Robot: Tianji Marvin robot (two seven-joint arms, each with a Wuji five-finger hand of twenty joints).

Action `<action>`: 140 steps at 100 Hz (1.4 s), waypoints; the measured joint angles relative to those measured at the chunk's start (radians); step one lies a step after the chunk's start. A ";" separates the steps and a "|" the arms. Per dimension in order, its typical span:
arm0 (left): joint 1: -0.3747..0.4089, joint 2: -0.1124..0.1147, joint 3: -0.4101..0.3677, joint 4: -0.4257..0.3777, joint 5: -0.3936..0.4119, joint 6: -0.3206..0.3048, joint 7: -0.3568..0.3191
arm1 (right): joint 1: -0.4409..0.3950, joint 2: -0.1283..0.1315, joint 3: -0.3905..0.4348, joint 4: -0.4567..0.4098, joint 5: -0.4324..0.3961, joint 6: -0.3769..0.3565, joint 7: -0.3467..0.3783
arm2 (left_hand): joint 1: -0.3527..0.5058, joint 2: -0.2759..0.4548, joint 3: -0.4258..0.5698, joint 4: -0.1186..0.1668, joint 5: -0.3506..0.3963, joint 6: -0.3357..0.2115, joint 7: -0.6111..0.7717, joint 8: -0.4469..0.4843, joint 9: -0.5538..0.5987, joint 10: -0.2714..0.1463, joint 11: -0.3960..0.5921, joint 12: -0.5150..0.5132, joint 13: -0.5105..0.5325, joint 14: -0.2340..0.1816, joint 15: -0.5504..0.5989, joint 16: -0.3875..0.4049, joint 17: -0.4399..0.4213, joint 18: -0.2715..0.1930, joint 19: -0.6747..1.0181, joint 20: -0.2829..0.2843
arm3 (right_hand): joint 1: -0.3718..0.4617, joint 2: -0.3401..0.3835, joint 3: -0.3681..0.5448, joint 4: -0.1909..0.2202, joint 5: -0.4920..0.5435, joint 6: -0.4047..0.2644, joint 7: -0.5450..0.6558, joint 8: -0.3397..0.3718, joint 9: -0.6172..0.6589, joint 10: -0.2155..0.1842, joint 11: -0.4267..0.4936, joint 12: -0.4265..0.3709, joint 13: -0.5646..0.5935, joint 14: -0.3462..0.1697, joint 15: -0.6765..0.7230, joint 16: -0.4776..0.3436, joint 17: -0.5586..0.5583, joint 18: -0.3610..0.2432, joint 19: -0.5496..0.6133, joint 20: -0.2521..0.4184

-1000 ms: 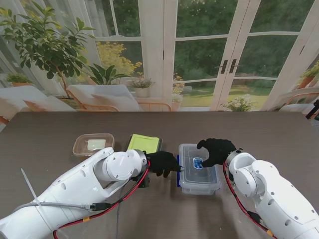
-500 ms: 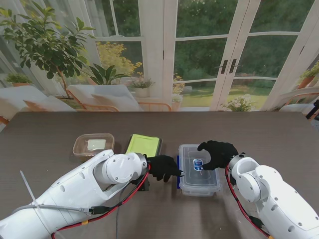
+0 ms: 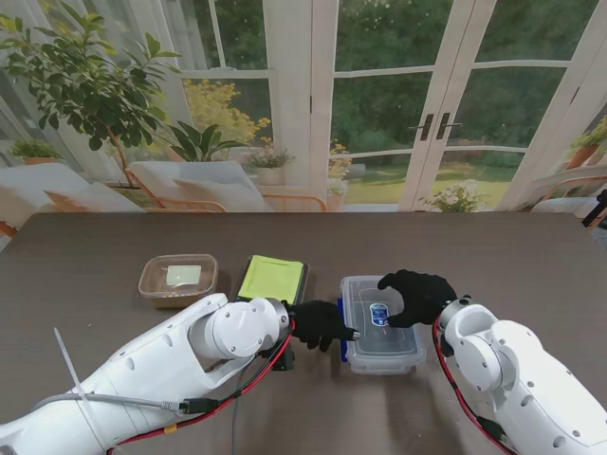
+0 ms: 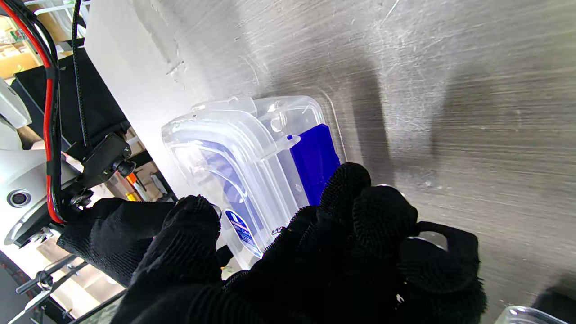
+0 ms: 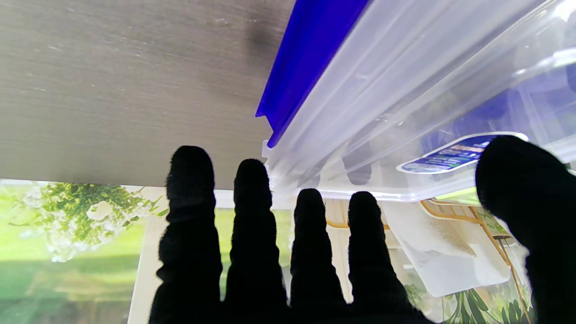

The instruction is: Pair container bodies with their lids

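Clear container with its lid (image 3: 381, 325) is sitting near the middle of the table (image 3: 512, 256), just right of the green lid (image 3: 273, 279), and it is creeping rightward and a shade nearer to me compared with a second ago. The left hand is moving with it. The left hand (image 3: 324, 324) is pressing its bunched fingertips (image 4: 346, 189) against the left edge by the blue latch (image 4: 315, 159); it is touching the box, but I cannot tell whether it is actually gripping anything. The right hand (image 3: 414, 295) is lying over the far right part of the lid, fingers (image 5: 252, 198) curved, thumb beside the blue label (image 5: 454, 153), gripping nothing. Judging from this, the lid is already on and the hands are seating or latching it, so this pair looks nearly done. Farther left, the amber container (image 3: 177, 276) is waiting, apart from the green lid.
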 measured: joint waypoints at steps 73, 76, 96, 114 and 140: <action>0.201 -0.051 -0.137 -0.029 0.160 0.090 0.316 | 0.001 0.001 -0.002 0.011 0.011 -0.020 -0.019 | -0.058 -0.021 0.157 0.000 -0.005 -0.123 0.007 0.015 0.008 -0.005 -0.086 -0.104 -0.011 0.025 -0.149 -0.086 0.002 0.008 -0.066 -0.081 | 0.000 -0.010 0.000 0.000 0.000 0.000 0.002 -0.006 -0.001 0.012 0.000 -0.001 0.014 -0.006 0.006 0.000 0.001 0.000 0.000 0.000; 0.194 -0.056 -0.136 -0.018 0.150 0.091 0.320 | 0.000 0.001 -0.002 0.011 0.011 -0.020 -0.018 | -0.050 -0.021 0.159 0.000 -0.017 -0.123 -0.005 0.007 0.010 -0.005 -0.083 -0.103 -0.010 0.026 -0.149 -0.086 0.011 0.012 -0.066 -0.081 | 0.000 -0.010 0.000 0.000 0.000 0.000 0.003 -0.006 -0.001 0.012 -0.001 -0.001 0.014 -0.006 0.006 0.000 0.001 0.000 0.000 0.000; 0.134 -0.083 -0.103 0.065 0.061 0.093 0.324 | -0.004 0.001 0.003 0.007 0.013 -0.023 -0.013 | -0.050 -0.021 0.172 0.000 -0.059 -0.158 -0.046 -0.013 0.027 -0.005 -0.031 -0.061 0.044 0.027 -0.087 -0.085 0.081 0.027 -0.005 -0.093 | 0.000 -0.010 0.000 0.000 0.000 0.000 0.003 -0.006 -0.001 0.012 -0.014 -0.006 0.014 -0.006 0.006 0.000 0.001 0.000 0.000 0.000; 0.104 -0.109 -0.088 0.120 0.013 0.090 0.331 | -0.007 0.001 0.006 0.005 0.015 -0.024 -0.012 | -0.061 -0.031 0.181 0.000 -0.089 -0.185 -0.060 -0.021 0.051 -0.005 0.004 -0.027 0.093 0.027 -0.049 -0.075 0.144 0.046 0.032 -0.099 | 0.000 -0.010 0.000 0.000 0.000 0.000 0.003 -0.006 -0.001 0.012 -0.021 -0.012 0.014 -0.006 0.008 0.000 0.001 0.000 0.000 0.000; 0.066 -0.139 -0.067 0.183 -0.017 0.086 0.341 | -0.010 0.000 0.010 0.006 0.020 -0.024 -0.015 | -0.068 -0.031 0.182 0.000 -0.136 -0.205 -0.071 -0.026 0.070 -0.005 0.024 -0.014 0.118 0.027 -0.033 -0.074 0.179 0.054 0.048 -0.116 | 0.000 -0.010 0.000 0.000 0.000 0.000 0.004 -0.006 -0.001 0.012 -0.024 -0.012 0.014 -0.007 0.012 0.000 0.001 0.000 0.000 0.000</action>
